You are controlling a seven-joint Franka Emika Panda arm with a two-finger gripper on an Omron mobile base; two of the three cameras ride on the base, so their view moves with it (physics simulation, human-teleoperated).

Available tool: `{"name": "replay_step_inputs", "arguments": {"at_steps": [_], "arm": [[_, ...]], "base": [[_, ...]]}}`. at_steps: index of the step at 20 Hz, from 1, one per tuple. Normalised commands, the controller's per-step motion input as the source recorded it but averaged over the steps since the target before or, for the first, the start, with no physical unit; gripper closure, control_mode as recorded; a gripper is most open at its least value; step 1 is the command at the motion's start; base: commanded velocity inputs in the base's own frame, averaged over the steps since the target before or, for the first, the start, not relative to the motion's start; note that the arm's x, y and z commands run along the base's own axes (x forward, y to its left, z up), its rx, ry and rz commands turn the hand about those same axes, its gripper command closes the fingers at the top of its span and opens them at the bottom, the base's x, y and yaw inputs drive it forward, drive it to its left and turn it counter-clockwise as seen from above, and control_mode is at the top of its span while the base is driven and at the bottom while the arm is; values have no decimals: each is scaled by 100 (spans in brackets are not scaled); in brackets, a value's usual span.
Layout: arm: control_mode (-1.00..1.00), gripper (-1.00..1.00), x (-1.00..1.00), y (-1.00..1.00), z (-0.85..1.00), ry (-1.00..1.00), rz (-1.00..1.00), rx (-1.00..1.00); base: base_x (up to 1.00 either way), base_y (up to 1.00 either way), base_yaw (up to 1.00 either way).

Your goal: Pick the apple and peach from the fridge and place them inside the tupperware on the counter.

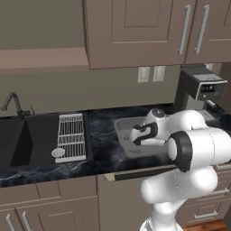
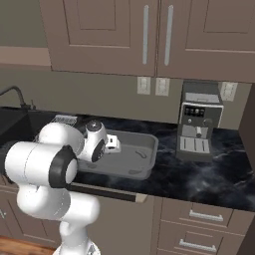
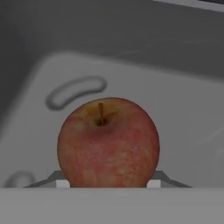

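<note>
Now, over the tub: gripper (image 3: 107,183) closed on the apple (image 3: 108,142), a fingertip at each side of the fruit.
Apple: stem up, held above the grey floor of the tupperware (image 3: 183,113).
Tupperware: on the counter (image 2: 214,174), left of the coffee machine (image 2: 200,119).

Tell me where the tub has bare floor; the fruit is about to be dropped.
The wide grey rectangular tupperware on the black marbled counter shows bare floor toward its coffee-machine end. The gripper, shut on the red apple, crowds the sink-side half.
</note>
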Motion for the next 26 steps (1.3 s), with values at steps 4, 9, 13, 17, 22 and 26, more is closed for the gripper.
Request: {"name": "replay_step_inputs", "arguments": {"at_steps": [4, 9, 13, 17, 22, 26], "arm": [[-100, -100, 25, 0, -17, 5, 0, 0], [-100, -100, -14, -3, 14, -2, 0, 0], [-100, -100, -56, -7, 66, -22, 0, 0], [-100, -100, -100, -8, 89, -27, 0, 0], [-100, -100, -100, -20, 100, -16, 0, 0], [-100, -100, -81, -15, 100, 2, 0, 0]], "base": [[0, 0, 0], [0, 0, 0], [0, 0, 0], [0, 0, 0], [0, 0, 0], [0, 0, 0]]}}
